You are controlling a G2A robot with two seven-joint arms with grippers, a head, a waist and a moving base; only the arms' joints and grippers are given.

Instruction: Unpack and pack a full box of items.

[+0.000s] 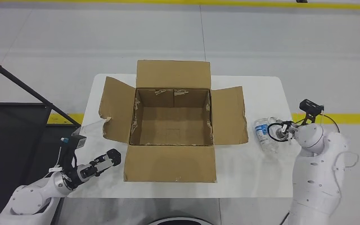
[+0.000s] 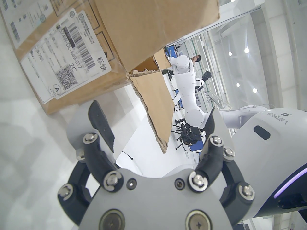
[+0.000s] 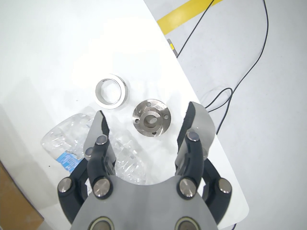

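Left arm [image 1: 34, 198] and right arm [image 1: 318, 169]: glossy white shells, rounded joints. Left pincer [image 2: 153, 113] and right pincer [image 3: 145, 111]: grey metal plate, black links behind the black-padded fingers [image 3: 197, 120], silver screws at each pivot.

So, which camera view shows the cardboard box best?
The top view: it shows the whole cardboard box, flaps open, with its inside. The left wrist view gives one labelled outer wall and a torn flap; the right wrist view gives a brown corner.

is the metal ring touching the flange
Apart. The right wrist view shows a strip of bare white table between the metal ring and the flange.
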